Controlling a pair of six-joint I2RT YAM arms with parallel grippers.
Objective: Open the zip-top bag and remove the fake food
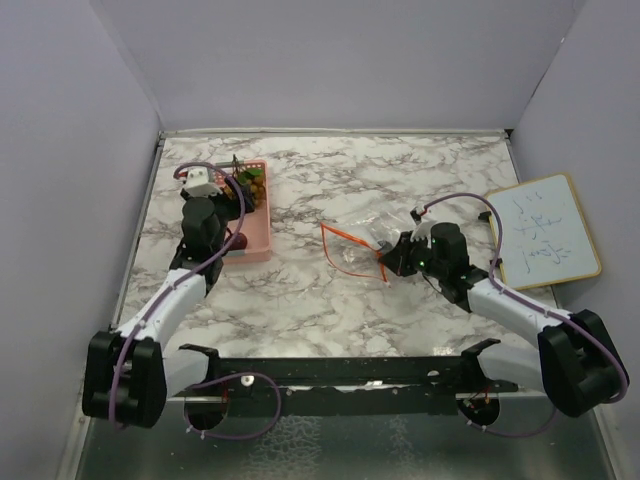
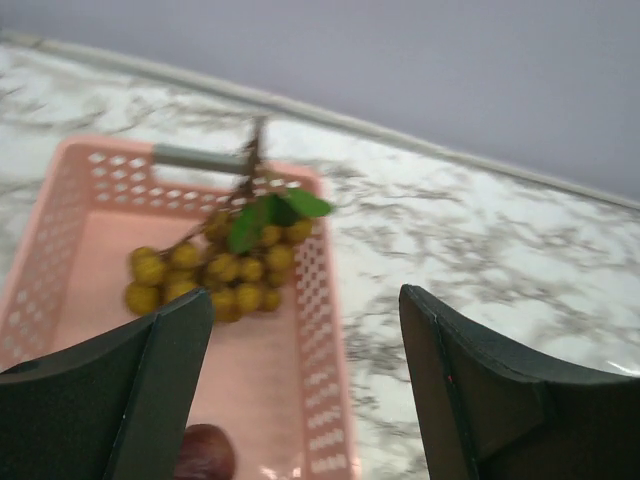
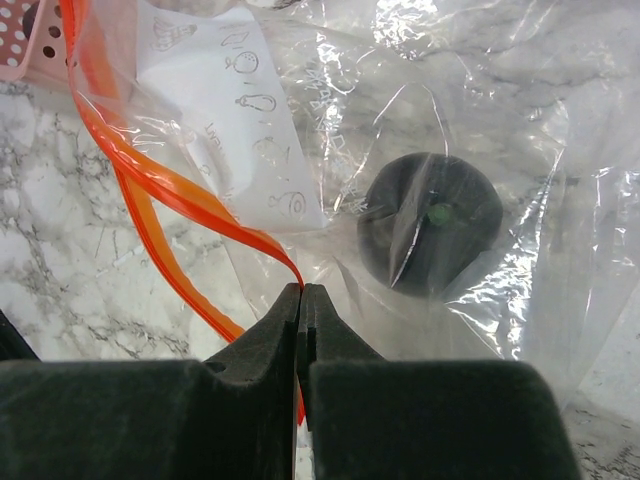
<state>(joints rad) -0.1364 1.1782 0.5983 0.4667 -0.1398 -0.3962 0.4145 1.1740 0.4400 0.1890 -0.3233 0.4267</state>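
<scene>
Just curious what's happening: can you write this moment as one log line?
left gripper: open above pink basket | grapes, dark fruit: in basket | right gripper: shut on orange strip of bag | bag: on table

soft, even light is filling the overhead view, leaving only faint shadows on the marble bench (image 1: 330, 300). the left wrist view is blurring all over, smearing the grape bunch (image 2: 215, 270). white glare is glinting off the crinkled zip-top bag (image 3: 480, 80) in the sharper right wrist view.
</scene>
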